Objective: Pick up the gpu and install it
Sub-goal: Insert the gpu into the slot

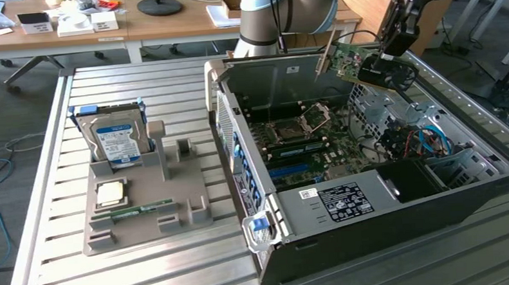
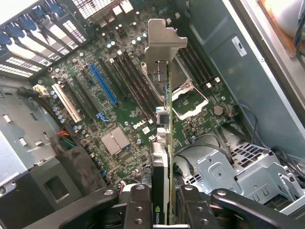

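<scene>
The gpu (image 1: 347,56), a green card with a black fan and a silver end bracket, hangs tilted in the air over the far side of the open computer case (image 1: 463,201). My gripper (image 1: 382,61) is shut on it near the fan end. In the wrist view the gpu (image 2: 167,124) is seen edge-on between my two fingers (image 2: 138,206), with its bracket pointing away from me. The gpu is held clear above the motherboard (image 2: 119,119), whose blue slot (image 2: 103,84) lies a little to one side of the card's line.
A grey parts holder (image 1: 141,205) on the slatted metal table carries a hard drive (image 1: 112,139), a processor (image 1: 110,192) and a RAM strip (image 1: 142,208) at the exterior view's left. Coloured cables (image 1: 413,142) and a drive cage crowd the case's right side. Wooden desks stand behind.
</scene>
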Available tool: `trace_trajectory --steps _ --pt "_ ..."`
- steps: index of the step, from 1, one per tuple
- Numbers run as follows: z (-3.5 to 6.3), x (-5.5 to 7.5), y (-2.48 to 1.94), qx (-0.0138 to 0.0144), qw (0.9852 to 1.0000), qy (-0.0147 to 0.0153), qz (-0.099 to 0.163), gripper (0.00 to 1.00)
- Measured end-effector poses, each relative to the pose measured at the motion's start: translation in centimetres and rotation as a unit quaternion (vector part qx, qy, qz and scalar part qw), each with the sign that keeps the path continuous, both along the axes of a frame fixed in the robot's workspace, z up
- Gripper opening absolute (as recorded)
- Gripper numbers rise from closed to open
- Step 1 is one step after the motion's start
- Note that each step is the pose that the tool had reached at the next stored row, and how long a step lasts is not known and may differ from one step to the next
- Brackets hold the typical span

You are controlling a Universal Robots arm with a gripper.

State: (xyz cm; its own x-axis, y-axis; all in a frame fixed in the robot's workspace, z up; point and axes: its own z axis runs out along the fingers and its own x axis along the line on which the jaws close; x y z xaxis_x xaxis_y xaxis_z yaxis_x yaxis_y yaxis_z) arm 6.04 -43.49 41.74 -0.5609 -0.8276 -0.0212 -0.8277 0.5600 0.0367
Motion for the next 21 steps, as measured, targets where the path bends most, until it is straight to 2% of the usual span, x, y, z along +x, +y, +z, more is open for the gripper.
trace_trajectory --steps 14,21 --pt "0.0 0.0 0.0 0.0 1.0 0.0 0.004 0.27" --pt "-0.01 0.0 0.0 0.0 0.9997 0.0 0.026 0.27"
